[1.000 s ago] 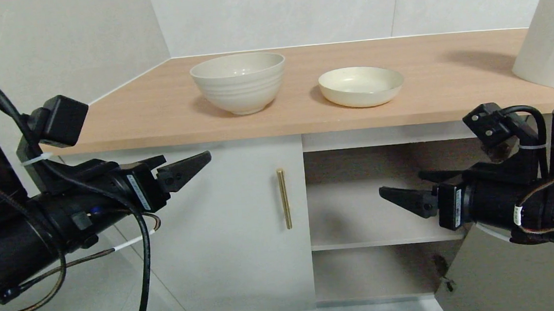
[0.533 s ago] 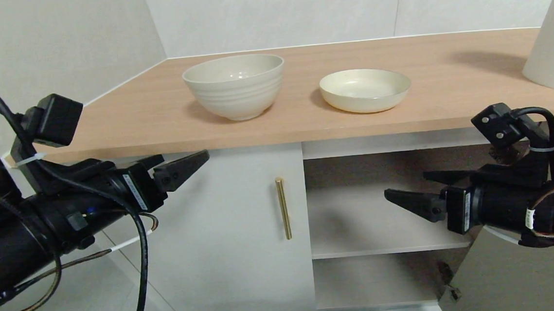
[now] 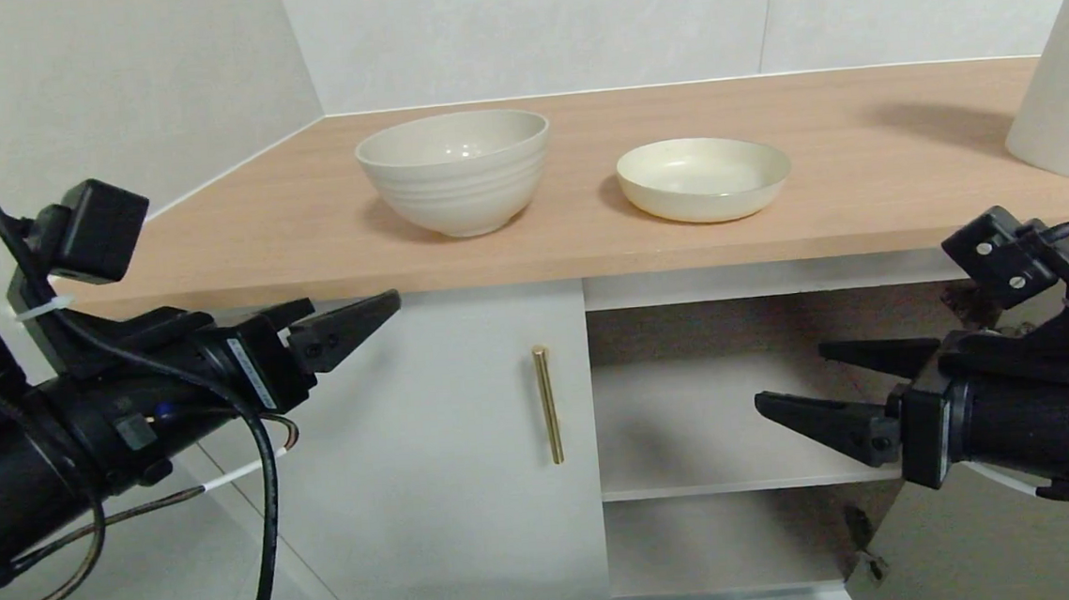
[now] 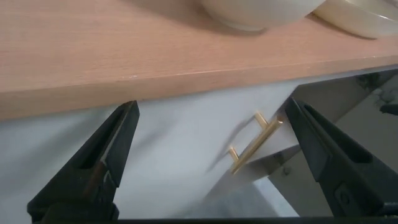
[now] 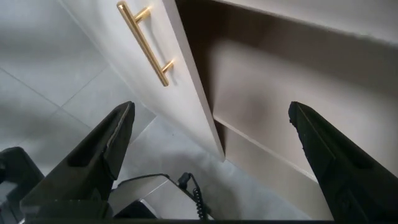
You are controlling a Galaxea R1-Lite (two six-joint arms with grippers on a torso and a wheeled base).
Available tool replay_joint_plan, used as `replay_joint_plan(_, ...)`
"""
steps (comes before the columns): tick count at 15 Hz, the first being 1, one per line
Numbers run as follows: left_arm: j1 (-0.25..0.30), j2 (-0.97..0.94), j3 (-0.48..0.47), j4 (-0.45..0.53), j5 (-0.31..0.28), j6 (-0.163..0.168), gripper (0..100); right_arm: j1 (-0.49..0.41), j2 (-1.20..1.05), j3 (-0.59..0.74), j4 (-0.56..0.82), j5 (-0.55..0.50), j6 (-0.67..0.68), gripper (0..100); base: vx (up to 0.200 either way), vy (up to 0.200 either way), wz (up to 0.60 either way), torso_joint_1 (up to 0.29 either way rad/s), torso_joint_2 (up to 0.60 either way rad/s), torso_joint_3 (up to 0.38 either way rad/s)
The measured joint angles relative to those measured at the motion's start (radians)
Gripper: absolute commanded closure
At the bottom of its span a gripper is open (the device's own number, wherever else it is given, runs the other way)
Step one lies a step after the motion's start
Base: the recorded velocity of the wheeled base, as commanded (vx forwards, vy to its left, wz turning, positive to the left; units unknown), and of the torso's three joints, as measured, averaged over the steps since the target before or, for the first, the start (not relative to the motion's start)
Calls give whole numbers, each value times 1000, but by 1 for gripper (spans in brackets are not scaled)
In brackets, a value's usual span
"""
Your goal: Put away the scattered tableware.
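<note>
Head view: a deep ribbed cream ceramic bowl [image 3: 455, 169] stands on the wooden bench [image 3: 286, 242], left of a shallow cream dish [image 3: 703, 175]. The left jaws hang below the near bench edge. The bowl lies above, right and farther, and is nearer this arm.

Left wrist view: the left jaws are spread wide and empty.

Right wrist view: the right jaws are wide and empty, facing the open white cupboard [image 5: 280, 87].

My view: cabinet's right bay [image 3: 693, 416] stands open; closed door [image 3: 431, 439] blocks left; gap btwn bowl [image 3: 455, 169] & dish [image 3: 703, 177] passable.
</note>
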Motion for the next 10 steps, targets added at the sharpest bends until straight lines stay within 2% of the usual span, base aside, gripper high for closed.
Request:
replay_joint_plan(2, 0, -20, -1, -1, -20, 0, 0, 0, -4, 3, -3, 1, -9, 0, 0, 0, 0, 171, -66, -200)
replay_joint_plan(4, 3, -45, -1, -6, -33, 1, 0, -2, -4, 4, 0, 0, -11, 0, 0, 0, 0, 234, -330, -268)
replay_joint_plan(8, 0, -100, 20, 12, -41, -11, 0, 4, -6, 6, -2, 3, -18, 0, 0, 0, 0, 203, -642, -220)
replay_joint_plan(10, 1, -167, 38, 32, -107, -29, 0, 20, -14, 15, 1, 10, -42, 0, 0, 0, 0, 88, -481, -246)
